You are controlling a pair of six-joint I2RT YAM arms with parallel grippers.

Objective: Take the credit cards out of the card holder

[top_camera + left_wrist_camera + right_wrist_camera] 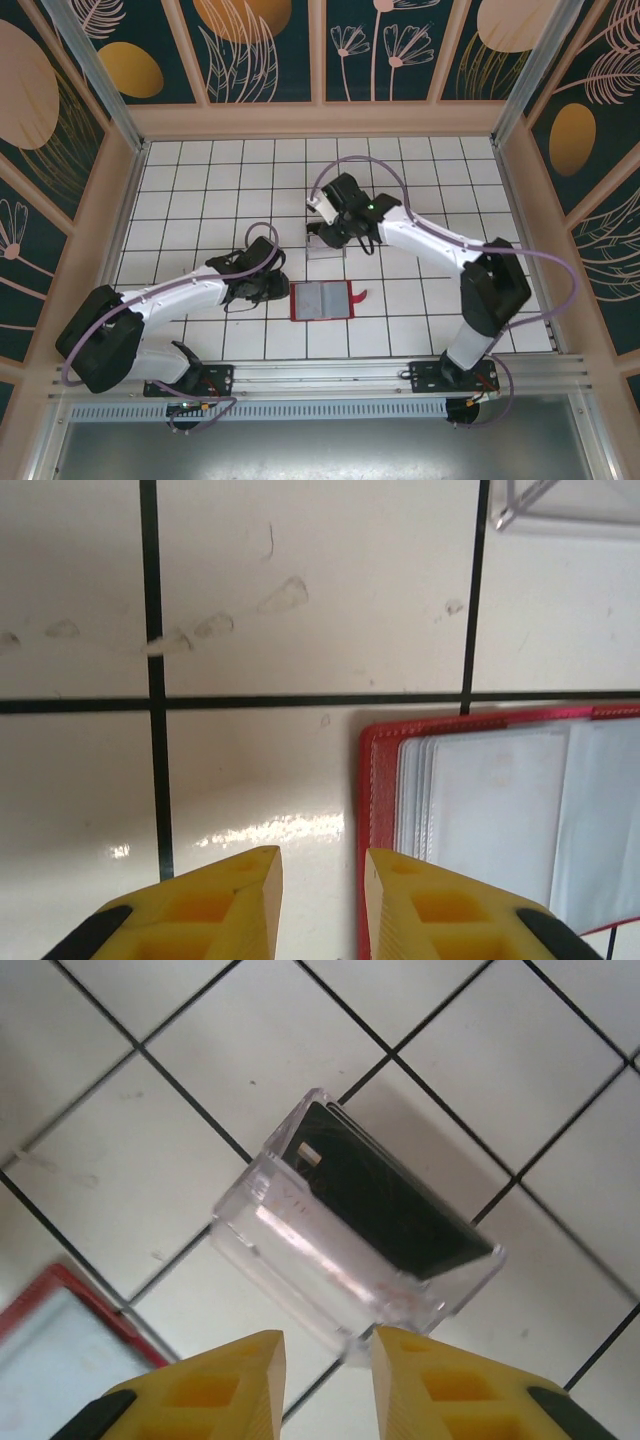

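From above, we are seeing the card holder (322,300) lying open on the worktop (200,200), near the middle, long axis left-right, snap tab (360,295) pointing right; a clear box (325,250) is standing just beyond it. At the left wrist, the left gripper (322,900) is hanging parted, empty, by the card holder's left edge. At the right wrist, the right gripper (328,1380) is hanging parted, empty, beside the clear box, where dark credit cards (390,1195) are leaning lengthwise.
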